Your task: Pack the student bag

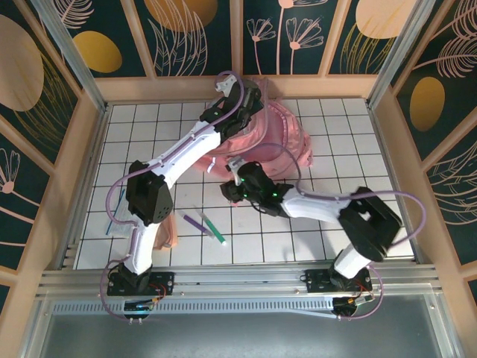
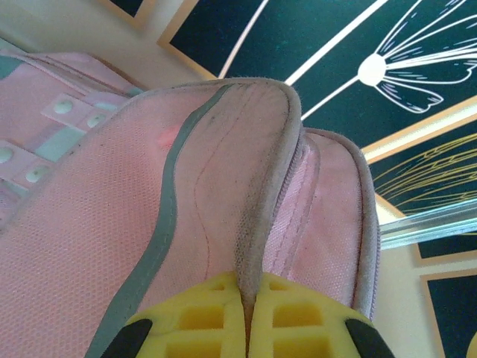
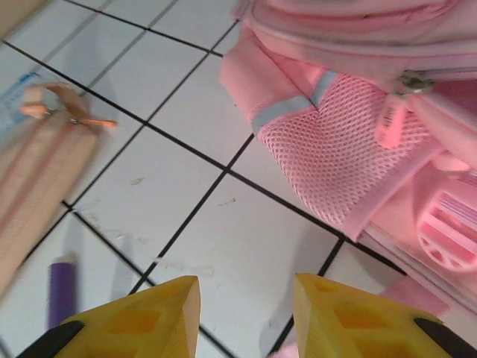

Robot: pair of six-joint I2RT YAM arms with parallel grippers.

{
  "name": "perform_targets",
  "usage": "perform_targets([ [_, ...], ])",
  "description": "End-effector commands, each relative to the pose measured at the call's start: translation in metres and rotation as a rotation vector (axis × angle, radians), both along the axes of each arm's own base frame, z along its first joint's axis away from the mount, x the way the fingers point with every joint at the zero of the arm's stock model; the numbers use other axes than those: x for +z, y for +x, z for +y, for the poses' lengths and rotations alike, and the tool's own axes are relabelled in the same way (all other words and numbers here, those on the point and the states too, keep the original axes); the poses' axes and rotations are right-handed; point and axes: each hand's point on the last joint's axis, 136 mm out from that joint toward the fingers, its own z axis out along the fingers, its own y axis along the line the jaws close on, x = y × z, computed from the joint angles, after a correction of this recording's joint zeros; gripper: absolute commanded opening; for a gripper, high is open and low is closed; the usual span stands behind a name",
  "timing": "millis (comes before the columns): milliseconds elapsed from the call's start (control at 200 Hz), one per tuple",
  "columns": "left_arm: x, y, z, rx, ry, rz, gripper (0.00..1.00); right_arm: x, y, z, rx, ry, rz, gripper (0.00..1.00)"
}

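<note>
Left side: a peach pouch (image 1: pixel 168 236) lies flat on the tiled worktop (image 1: pixel 335 156), partly under the left arm. Just right of it are a purple pen (image 1: pixel 195 221) and a green pen (image 1: pixel 218 231), side by side but not touching.

Centre: the student bag (image 1: pixel 287 138) lies at the far middle of the worktop, near the back wall. The left fingers (image 2: pixel 201 321) are pinched tight on a grey-trimmed edge of the bag, with the fabric clamped between the yellow pads.

Right arm: the right fingers (image 3: pixel 149 313) stand moderately apart with nothing between them, over bare tile just in front of the bag's mesh side pocket (image 3: pixel 335 156).
</note>
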Motion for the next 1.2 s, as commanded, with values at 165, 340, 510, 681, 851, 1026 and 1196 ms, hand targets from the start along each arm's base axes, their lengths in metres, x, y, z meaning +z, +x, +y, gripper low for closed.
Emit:
perform_targets([
  [165,0.085,-0.019,0.011,-0.181,0.000,-0.309,0.00,0.042,-0.016,-0.060,-0.148,0.140,-0.043,0.38],
  [340,0.075,-0.035,0.043,-0.228,-0.037,-0.363,0.00,0.043,-0.003,-0.121,-0.367,0.151,-0.021,0.45],
  [510,0.056,-0.054,0.053,-0.315,0.141,-0.336,0.00,0.044,0.008,-0.163,-0.471,0.175,0.062,0.76],
  [681,0.026,-0.072,0.076,-0.320,0.251,-0.321,0.00,0.036,0.010,-0.198,-0.571,0.169,0.173,0.99],
  [851,0.020,-0.089,0.093,-0.359,0.290,-0.395,0.00,0.041,0.005,-0.195,-0.507,0.134,0.206,0.99],
  [1026,0.012,-0.085,0.088,-0.462,0.425,-0.349,0.00,0.032,-0.020,-0.158,-0.263,0.111,0.206,0.99],
  [1196,0.008,-0.075,0.087,-0.484,0.477,-0.348,0.00,0.025,-0.046,-0.117,-0.079,-0.004,0.150,0.97],
])
